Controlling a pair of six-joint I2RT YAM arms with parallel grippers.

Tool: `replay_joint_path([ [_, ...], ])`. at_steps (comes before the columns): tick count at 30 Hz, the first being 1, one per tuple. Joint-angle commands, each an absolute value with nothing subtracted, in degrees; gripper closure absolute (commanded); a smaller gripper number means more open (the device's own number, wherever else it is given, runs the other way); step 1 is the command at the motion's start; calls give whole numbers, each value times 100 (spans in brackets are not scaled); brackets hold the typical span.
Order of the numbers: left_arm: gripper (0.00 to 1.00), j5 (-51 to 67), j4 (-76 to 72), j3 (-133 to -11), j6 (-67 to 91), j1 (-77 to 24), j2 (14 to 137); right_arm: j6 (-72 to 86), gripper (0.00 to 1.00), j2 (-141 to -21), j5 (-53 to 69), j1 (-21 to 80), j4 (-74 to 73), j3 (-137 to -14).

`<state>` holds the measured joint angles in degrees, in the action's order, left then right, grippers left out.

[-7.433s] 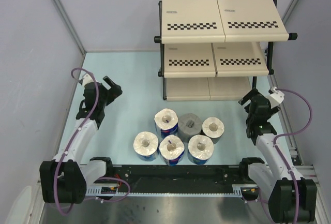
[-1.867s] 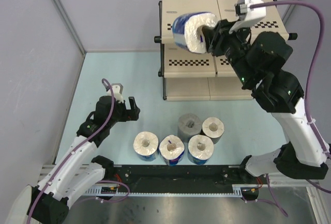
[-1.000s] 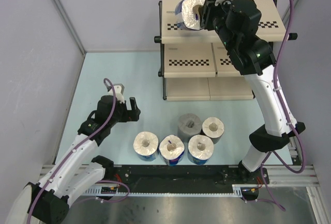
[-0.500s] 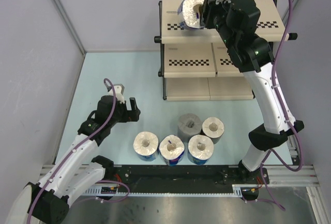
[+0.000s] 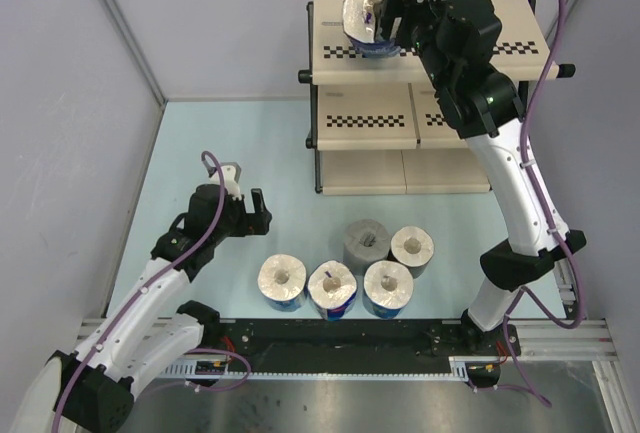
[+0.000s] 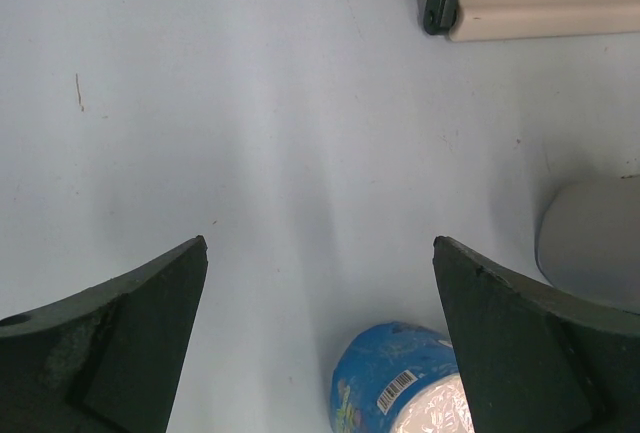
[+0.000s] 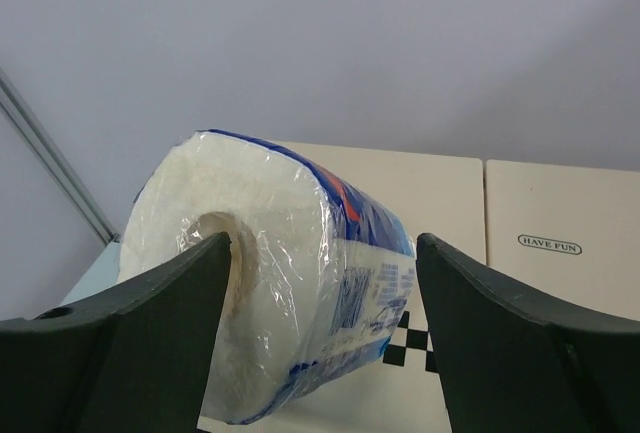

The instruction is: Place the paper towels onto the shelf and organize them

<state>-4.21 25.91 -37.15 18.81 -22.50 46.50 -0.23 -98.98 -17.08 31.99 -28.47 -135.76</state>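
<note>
The right claw [image 7: 322, 240] is letting go of a short, fat white paper towel roll [image 5: 362, 15]. Its crinkled film wrapper is glossy, clear and blue, and one flat end with the core hole faces the wrist camera. It tilts over the smooth beige top panel at the 11 o'clock corner of the shelf [image 5: 480, 23]; I cannot tell whether it touches. The shelf, with checkered front strips and a black metal frame, stands at 1 o'clock on the pale blue table [image 5: 230, 133]. The left claw [image 5: 258, 211] hangs spread wide, gripping nothing, at 9 o'clock of five upright rolls: a matte grey roll [image 5: 367, 241] and four white rolls [image 5: 332, 288].
</note>
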Motion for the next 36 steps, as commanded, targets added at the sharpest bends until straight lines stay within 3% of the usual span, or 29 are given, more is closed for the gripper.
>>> replay_joint_path([
  [1, 0, -316, 2575, -3964, 1802, -2285, 4650, -70, 20, -9984, -1880, 3155, -2461, -13597],
  [14, 0, -246, 2558, -3964, 1793, -2285, 4676, -167, 12, -9713, -1407, 2997, -1751, -13132],
  [19, 0, -176, 2531, -3955, 1793, -2285, 4702, -26, 11, -8255, -949, 3015, -241, -11560],
  [22, 0, -132, 2540, -3955, 1784, -2285, 4746, 201, 11, -7474, -984, 3006, -62, -10821],
  [30, 0, -176, 2540, -3946, 1784, -2285, 4729, 825, 14, -5899, -1537, 3164, -702, -8741],
  [36, 0, -123, 2496, -3920, 1793, -2285, 4658, 1555, 21, -5502, -1968, 3725, -2440, -7562],
])
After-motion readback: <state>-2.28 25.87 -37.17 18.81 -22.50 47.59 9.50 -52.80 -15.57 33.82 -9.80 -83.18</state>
